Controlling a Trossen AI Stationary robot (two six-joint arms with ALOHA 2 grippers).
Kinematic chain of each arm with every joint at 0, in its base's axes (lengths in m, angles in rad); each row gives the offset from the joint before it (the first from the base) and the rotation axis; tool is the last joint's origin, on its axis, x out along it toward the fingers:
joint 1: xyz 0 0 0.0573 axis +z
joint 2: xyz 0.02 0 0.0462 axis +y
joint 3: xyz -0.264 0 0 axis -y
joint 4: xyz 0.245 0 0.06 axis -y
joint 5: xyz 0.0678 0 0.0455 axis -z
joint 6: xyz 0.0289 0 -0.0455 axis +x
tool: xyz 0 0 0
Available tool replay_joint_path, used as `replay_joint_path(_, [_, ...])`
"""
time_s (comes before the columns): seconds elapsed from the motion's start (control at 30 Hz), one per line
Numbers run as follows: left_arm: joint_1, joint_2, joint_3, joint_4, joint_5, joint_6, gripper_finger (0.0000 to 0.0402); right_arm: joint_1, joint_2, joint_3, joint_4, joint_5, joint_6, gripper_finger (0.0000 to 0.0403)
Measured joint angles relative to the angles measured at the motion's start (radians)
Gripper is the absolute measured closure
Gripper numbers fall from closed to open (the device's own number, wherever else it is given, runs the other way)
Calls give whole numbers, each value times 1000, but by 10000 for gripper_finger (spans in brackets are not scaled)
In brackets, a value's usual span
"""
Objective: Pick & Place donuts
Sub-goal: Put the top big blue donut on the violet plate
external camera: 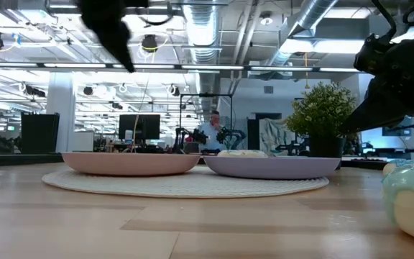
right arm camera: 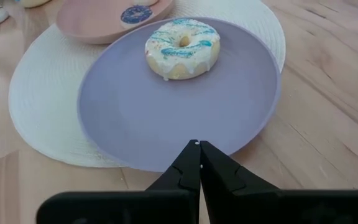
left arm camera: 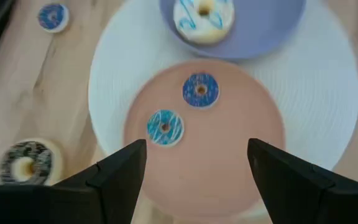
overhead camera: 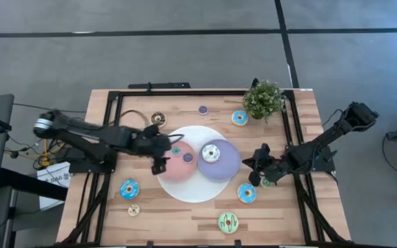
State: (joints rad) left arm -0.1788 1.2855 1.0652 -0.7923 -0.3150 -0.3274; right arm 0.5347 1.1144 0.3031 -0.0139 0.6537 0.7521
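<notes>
Two small donuts lie flat on the pink plate [left arm camera: 229, 162]: a light blue one [left arm camera: 165, 127] and a dark blue one [left arm camera: 200, 90]. A large white donut with blue stripes [right arm camera: 182, 48] lies on the purple plate [right arm camera: 166, 118]. More donuts lie on the table: a dark brown one [overhead camera: 158, 118], blue ones [overhead camera: 129, 189] [overhead camera: 247, 193] [overhead camera: 239, 118] and a green one [overhead camera: 228, 222]. My left gripper [left arm camera: 194, 155] hovers open above the pink plate's left part [overhead camera: 167, 169]. My right gripper [right arm camera: 199, 146] is shut and empty, just off the purple plate's right rim [overhead camera: 238, 164].
Both plates sit on a round white mat [overhead camera: 195, 189]. A green potted plant [overhead camera: 264, 100] stands at the far right. A small purple donut [overhead camera: 202, 109], a small tan one [overhead camera: 134, 210] and a green one [overhead camera: 267, 182] near the right gripper also lie on the wooden table [overhead camera: 185, 220].
</notes>
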Motion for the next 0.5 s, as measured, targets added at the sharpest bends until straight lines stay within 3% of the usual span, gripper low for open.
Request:
replay_joint_path(0.17, [-40, -234, -326, 312, -88, -44, 127, -20, 0, 0, 0, 0, 0, 402])
replay_joint_path(0.3, [-41, -367, -535, 531, -98, -38, 127, -34, 0, 0, 0, 0, 0, 402])
replay_joint_path(0.5, [-40, -500, -711, 680, -99, -17, 127, -60, 0, 0, 27, 3, 0, 402])
